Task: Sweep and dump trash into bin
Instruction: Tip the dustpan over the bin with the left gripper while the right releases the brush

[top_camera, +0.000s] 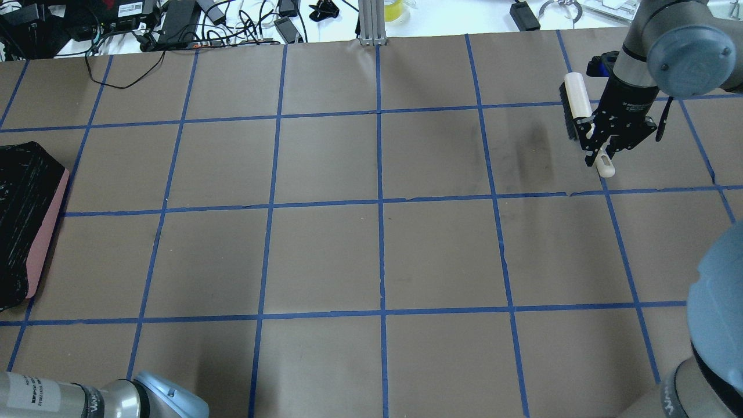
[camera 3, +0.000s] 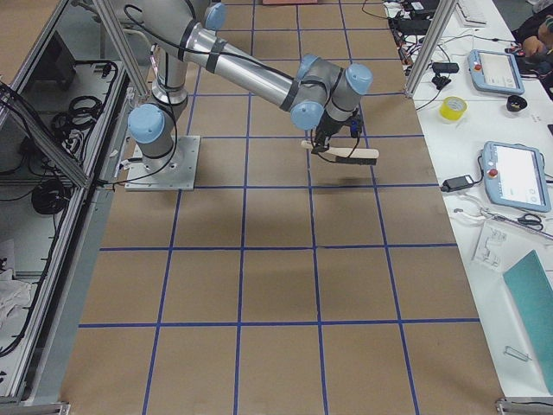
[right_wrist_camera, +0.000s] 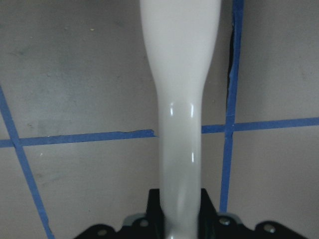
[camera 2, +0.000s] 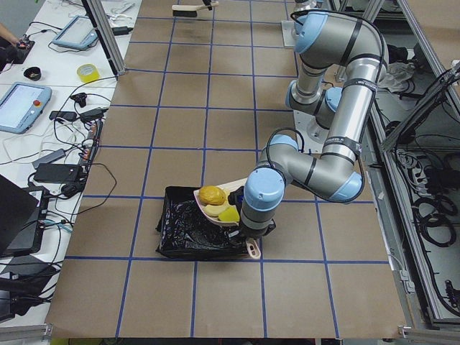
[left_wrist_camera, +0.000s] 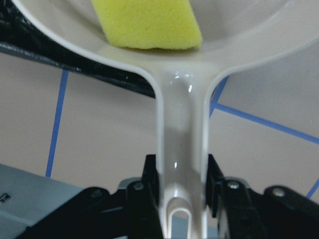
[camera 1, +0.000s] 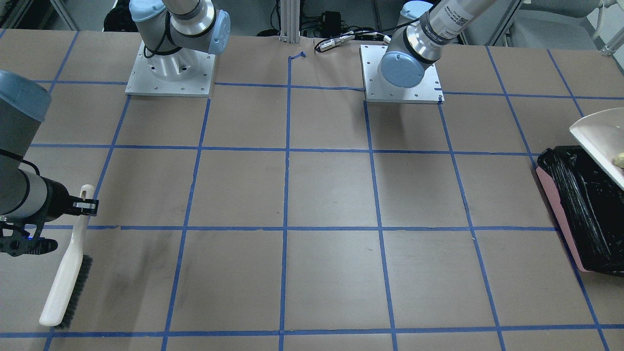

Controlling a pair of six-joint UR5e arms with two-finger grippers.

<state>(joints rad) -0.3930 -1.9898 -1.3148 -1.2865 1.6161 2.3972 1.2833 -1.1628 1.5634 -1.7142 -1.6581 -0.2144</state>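
Left gripper [left_wrist_camera: 182, 186] clamped on dustpan [left_wrist_camera: 182, 124] handle; held over bin [camera 2: 180, 231], lower centre, for tipping trash [camera 2: 212, 195] | right gripper [top_camera: 599, 142] pinched on brush [top_camera: 576, 100]; moving upper right

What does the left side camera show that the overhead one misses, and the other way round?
Only the left side view: the dustpan carrying three trash pieces, orange, cream and yellow, above the bin. Only overhead, clearly: the right pincer shut on the handle of the brush. Both: the bin, the brush (tiny in the side view) and the taped table.
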